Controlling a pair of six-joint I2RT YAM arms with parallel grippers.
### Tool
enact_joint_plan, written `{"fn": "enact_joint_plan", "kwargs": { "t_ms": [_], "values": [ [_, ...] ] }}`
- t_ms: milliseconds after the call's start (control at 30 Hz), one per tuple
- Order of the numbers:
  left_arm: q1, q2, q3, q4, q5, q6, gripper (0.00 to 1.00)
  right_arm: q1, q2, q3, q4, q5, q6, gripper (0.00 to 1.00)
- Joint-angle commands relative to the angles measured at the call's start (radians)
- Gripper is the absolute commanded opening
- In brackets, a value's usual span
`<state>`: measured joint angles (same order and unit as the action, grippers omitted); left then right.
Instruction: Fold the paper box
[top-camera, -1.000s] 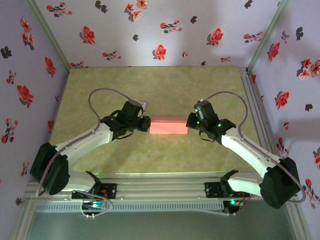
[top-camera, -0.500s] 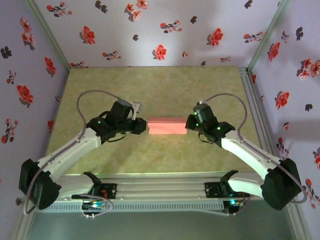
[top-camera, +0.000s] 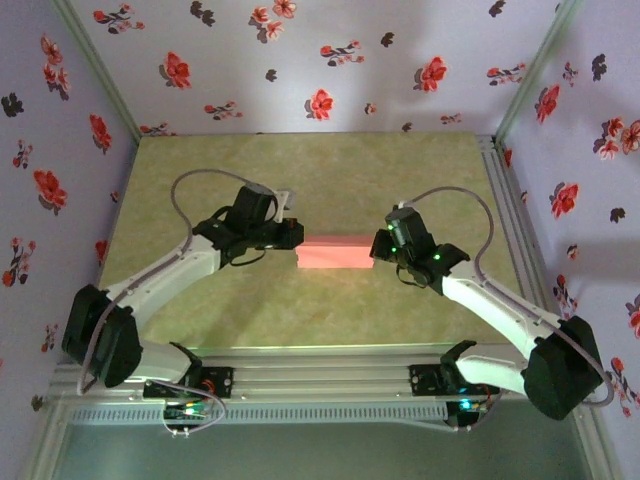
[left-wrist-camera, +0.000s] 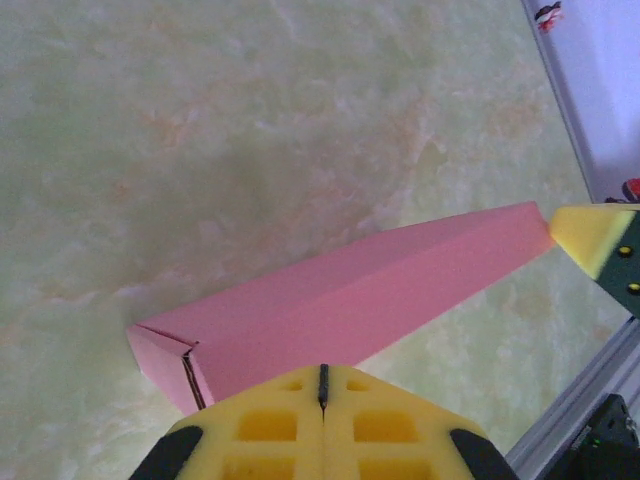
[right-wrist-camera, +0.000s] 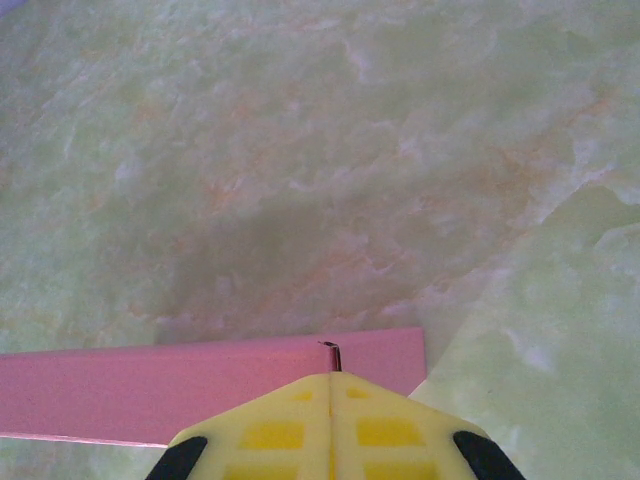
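Observation:
The paper box (top-camera: 337, 252) lies mid-table as a long, closed salmon-pink block. My left gripper (top-camera: 292, 236) is shut and is moving just above the box's left end. My right gripper (top-camera: 377, 247) is shut against the right end. In the left wrist view the box (left-wrist-camera: 350, 305) runs from the near left to the far right, and its end flap (left-wrist-camera: 160, 362) is slightly ajar. The shut yellow left gripper (left-wrist-camera: 323, 370) sits just over the box's near edge. In the right wrist view the shut right gripper (right-wrist-camera: 331, 376) sits over the box (right-wrist-camera: 200, 385) near its right end.
The green marbled tabletop (top-camera: 300, 170) stretches behind and in front of the box. Floral walls enclose three sides. A metal rail (top-camera: 500, 190) runs along the right edge, and the arm bases stand on the rail at the near edge (top-camera: 320, 375).
My left arm pulled back to the left, then came in again to the box's left end, a little farther back, with its jaws closing fully. The right gripper and the box hardly moved.

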<state>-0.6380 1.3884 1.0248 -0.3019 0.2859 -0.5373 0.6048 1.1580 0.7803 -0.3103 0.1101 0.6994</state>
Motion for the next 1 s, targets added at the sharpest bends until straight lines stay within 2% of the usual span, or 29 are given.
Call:
{"fn": "enact_joint_plan", "kwargs": {
  "t_ms": [0,433,667,967],
  "values": [
    [0.012,0.024,0.012,0.029,0.009,0.003,0.0,0.011,0.014,-0.028,-0.055,0.009,-0.006,0.08],
    [0.015,-0.017,-0.164,0.109,-0.014,-0.05,0.0,0.013,0.018,-0.046,-0.043,0.021,0.008,0.08],
    [0.014,-0.007,-0.186,0.112,-0.033,-0.036,0.0,0.016,0.017,-0.067,-0.049,0.05,0.003,0.08],
    [-0.006,-0.13,-0.287,0.126,-0.032,-0.104,0.0,0.028,-0.107,-0.145,-0.069,0.007,0.03,0.09]
  ]
}}
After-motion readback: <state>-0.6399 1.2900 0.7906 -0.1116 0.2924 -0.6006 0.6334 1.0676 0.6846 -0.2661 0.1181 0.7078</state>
